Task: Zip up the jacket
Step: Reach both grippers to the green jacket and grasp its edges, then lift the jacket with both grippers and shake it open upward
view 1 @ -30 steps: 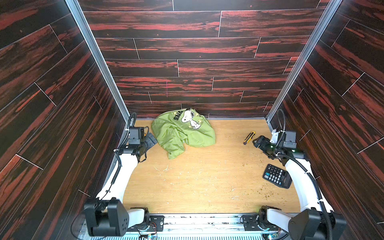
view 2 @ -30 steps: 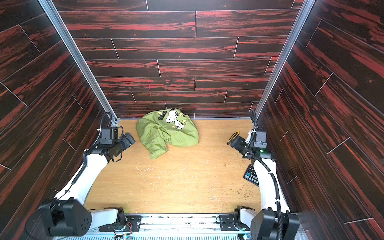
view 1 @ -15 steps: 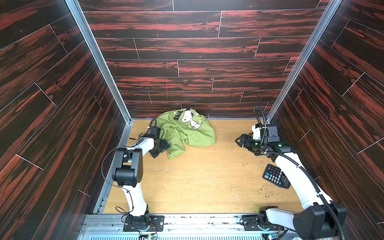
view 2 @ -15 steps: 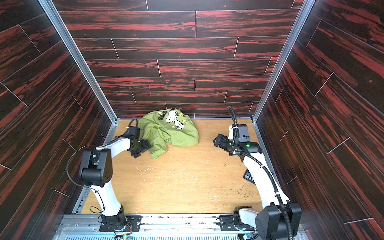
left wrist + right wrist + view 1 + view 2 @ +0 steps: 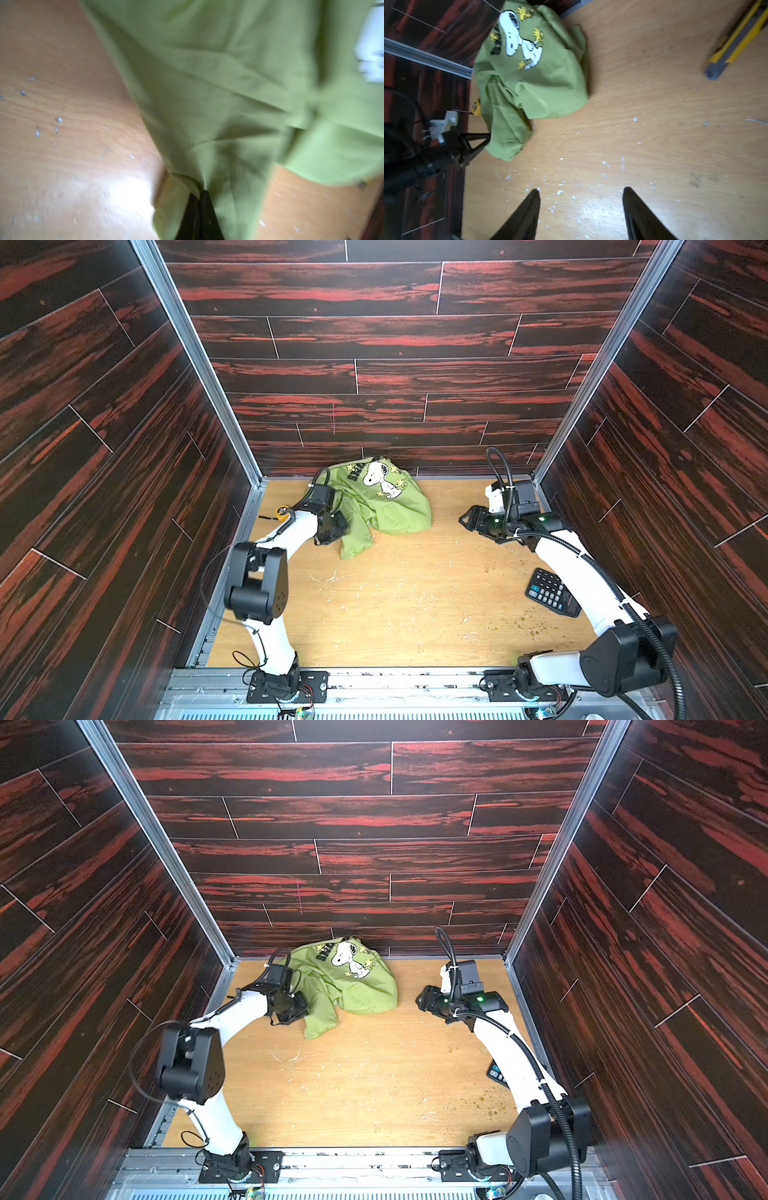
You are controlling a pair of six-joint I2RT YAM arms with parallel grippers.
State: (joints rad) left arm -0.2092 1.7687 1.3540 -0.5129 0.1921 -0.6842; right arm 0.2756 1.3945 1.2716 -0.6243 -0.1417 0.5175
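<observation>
Jacket (image 5: 386, 510): crumpled at the rear of the table (image 5: 395, 614), left of centre, against the back wall. The left gripper (image 5: 200, 192) is closed, pinching a near fold; both wrist views show the pinch. The right gripper (image 5: 580, 190) is spread and empty, well apart from the jacket. The right wrist view alone shows a knife (image 5: 735, 39). Open tabletop lies between the grippers and in front.
</observation>
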